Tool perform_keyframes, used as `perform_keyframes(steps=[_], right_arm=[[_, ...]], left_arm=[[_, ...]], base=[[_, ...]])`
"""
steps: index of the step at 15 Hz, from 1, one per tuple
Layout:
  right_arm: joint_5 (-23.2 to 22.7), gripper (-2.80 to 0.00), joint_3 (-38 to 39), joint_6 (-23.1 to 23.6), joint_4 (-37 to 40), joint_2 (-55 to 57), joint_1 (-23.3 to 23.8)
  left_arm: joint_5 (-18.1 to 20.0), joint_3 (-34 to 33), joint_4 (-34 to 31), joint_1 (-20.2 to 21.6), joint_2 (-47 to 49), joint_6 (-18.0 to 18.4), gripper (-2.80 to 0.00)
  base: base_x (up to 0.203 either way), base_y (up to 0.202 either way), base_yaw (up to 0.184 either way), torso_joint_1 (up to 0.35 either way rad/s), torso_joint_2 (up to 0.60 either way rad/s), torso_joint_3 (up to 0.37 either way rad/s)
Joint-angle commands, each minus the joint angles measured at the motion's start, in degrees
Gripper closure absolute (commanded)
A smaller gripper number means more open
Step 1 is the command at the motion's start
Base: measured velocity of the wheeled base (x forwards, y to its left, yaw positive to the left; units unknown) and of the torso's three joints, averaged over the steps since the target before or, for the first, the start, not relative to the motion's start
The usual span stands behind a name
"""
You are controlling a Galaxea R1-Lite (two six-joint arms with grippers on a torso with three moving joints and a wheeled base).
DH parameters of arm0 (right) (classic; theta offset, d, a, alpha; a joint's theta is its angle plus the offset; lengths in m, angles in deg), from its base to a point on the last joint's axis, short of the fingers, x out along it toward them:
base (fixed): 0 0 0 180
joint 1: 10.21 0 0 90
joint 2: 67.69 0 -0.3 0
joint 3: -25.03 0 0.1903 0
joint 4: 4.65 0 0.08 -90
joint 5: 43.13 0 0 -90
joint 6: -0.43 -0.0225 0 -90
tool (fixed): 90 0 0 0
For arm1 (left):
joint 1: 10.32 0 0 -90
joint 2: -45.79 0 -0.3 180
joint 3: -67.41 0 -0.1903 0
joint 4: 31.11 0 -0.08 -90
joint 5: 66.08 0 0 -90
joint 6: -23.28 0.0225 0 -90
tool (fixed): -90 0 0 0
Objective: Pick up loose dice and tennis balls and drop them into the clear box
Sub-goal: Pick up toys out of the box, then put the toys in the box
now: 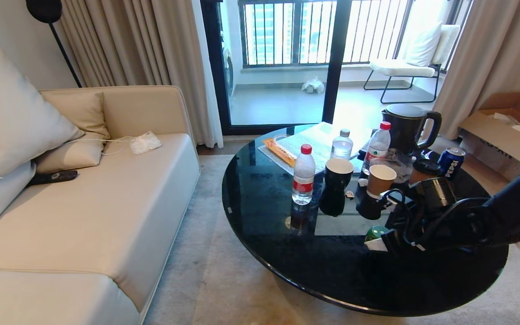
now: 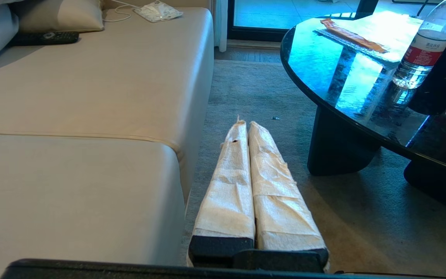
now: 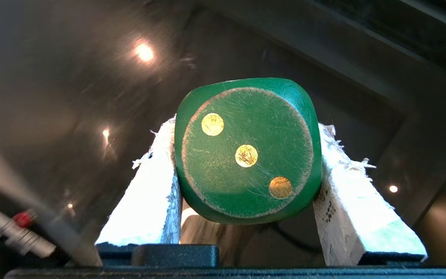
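Dice, green [image 3: 248, 151]: one item, dark green with pale pips, three-pip face toward the right wrist camera. It sits between the two padded fingers [image 3: 145, 201] of the right hand [image 3: 246, 128], which press against its opposite sides; judged clamped on it. In the head view a patch of the same green [image 1: 376, 232] shows just ahead of the right arm, low over the near right part of the worktop [image 1: 264, 216]. Whether it is lifted clear of the glass cannot be told.

Other dice and the tennis balls: none identifiable in any view.

Clear box: not identifiable in any view. A flat clear sheet or lid [image 1: 307, 142] with an orange packet on it lies at the far side of the worktop, but it shows no raised walls.

Left hand [image 2: 245, 124]: idle, high beside the sofa [image 2: 91, 116], above the carpet, well apart from the worktop; its wrapped fingers lie together with nothing between them.

Also on the worktop: water bottles [image 1: 304, 174], a dark mug [image 1: 338, 174], paper cups [image 1: 381, 179], a black kettle [image 1: 408, 128], a cola can [image 1: 451, 161].

Progress, as a judgement: early to middle. One die is gripped and not yet delivered. What remains for it is the carry to the box and the release. How many pieces are already stowed cannot be told, since the box is out of sight.
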Motion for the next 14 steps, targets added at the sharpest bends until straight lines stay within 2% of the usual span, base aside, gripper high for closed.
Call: perform_keyframes(steps=[1,4,7,10,14], right_arm=[[0.1,0.0,3.9,-0.4,0.0,-9.0,0.4],[2.3,0.0,11.7,-4.6,0.4,-23.1,0.7],[7.0,0.0,19.6,-10.1,2.5,-38.5,0.6],[10.8,0.0,26.7,-14.8,9.0,-56.8,0.5],[13.7,0.0,34.1,-17.0,19.4,-82.8,2.9]], left_arm=[[0.0,0.0,0.0,0.0,0.0,-0.1,0.0],[0.0,0.0,0.0,0.0,0.0,0.0,0.0],[0.0,0.0,0.0,0.0,0.0,0.0,0.0],[0.0,0.0,0.0,0.0,0.0,-0.1,0.0],[0.0,0.0,0.0,0.0,0.0,-0.1,0.0]], base=[[0.0,0.0,0.0,0.0,0.0,0.0],[0.0,0.0,0.0,0.0,0.0,0.0],[0.0,0.0,0.0,0.0,0.0,0.0],[0.0,0.0,0.0,0.0,0.0,0.0],[0.0,0.0,0.0,0.0,0.0,0.0]])
